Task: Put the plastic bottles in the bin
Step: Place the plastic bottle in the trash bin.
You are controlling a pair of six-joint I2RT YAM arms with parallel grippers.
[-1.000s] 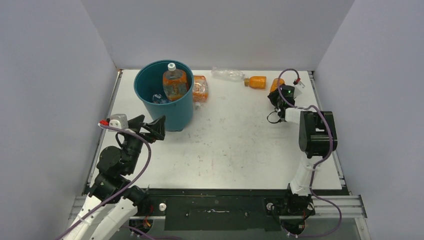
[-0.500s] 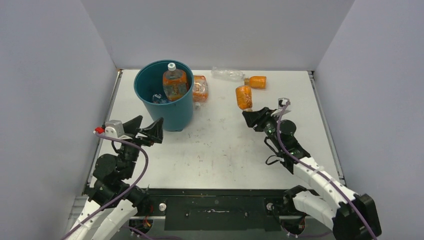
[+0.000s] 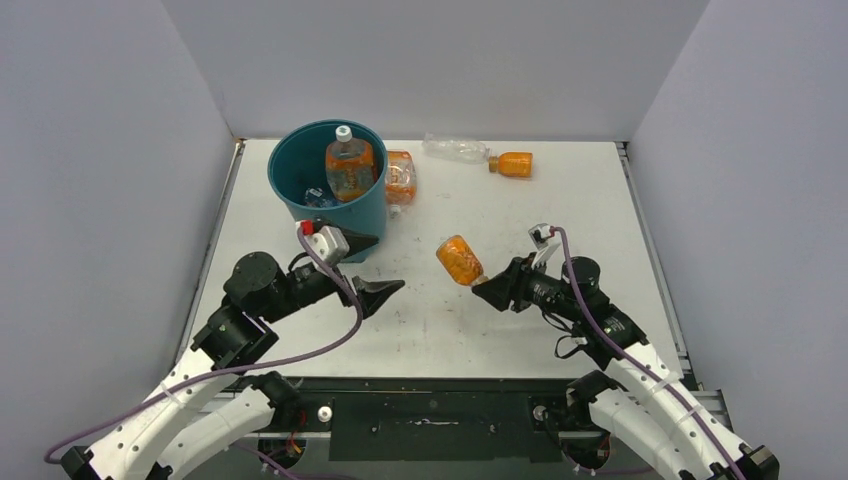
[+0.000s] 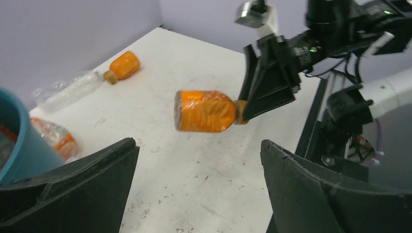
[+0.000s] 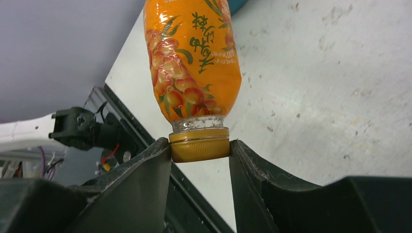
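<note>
Because your right gripper [image 3: 490, 292] pinches only the cap of the orange bottle [image 3: 459, 259], the body juts free above the table [image 3: 560, 210] at centre frame. There the left gripper [image 3: 372, 268], spread wide and holding nothing, faces it, likely for a handover. Your right arm stretches low from the lower right, and your left bends in from the lower left, just below the teal bin [image 3: 283, 172] at upper left, which has bottles [image 3: 349, 165] inside.

Tilted orange bottle [image 3: 460, 260], gripped by cap, in mid-air; teal bin [image 3: 300, 160] upright.
</note>
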